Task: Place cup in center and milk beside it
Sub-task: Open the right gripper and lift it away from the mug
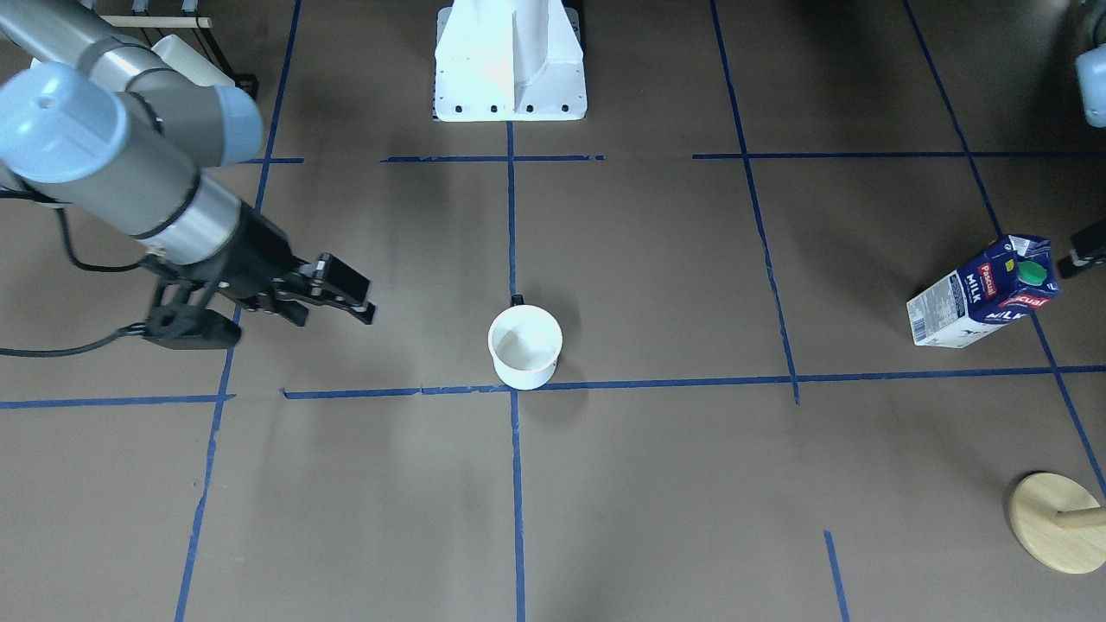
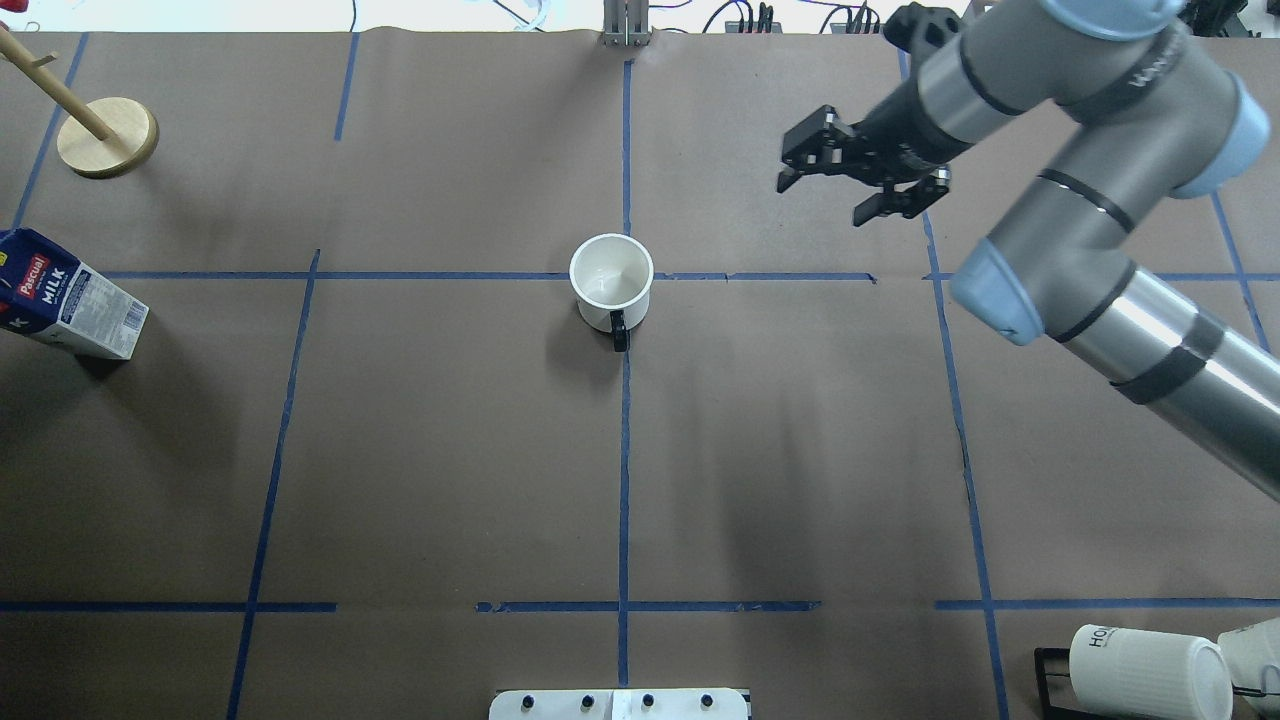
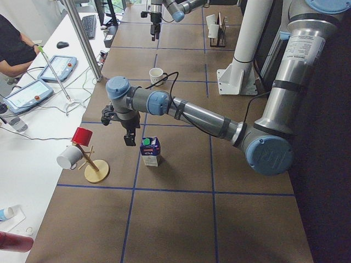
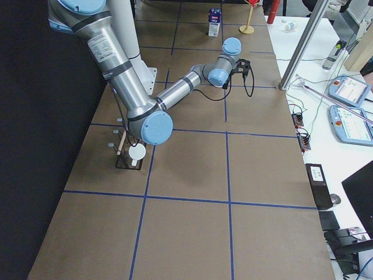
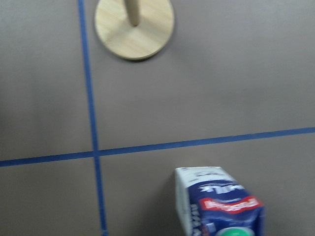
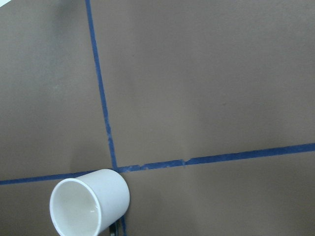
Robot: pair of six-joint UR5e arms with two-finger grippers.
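cup (image 1: 524,345) upright at tape crossing (image 1: 513,389) | pascual milk carton (image 1: 981,298) upright, well apart from crossing, robot's left | right gripper (image 2: 821,203) spread, empty | left gripper (image 3: 127,130) open-or-closed cannot be told | risk: tall carton could be tipped by off-centre grasp, or cup knocked off crossing at set-down

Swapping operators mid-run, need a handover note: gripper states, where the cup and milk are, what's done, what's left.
Right gripper: open, empty, off to one side of the cup.
Left gripper: over the milk, not holding it; can't tell whether it's open or shut.
Cup: upright at the center crossing. Done.
Milk: upright at the table's left end, far from the cup.
Left to do: grasp the milk and set it beside the cup.
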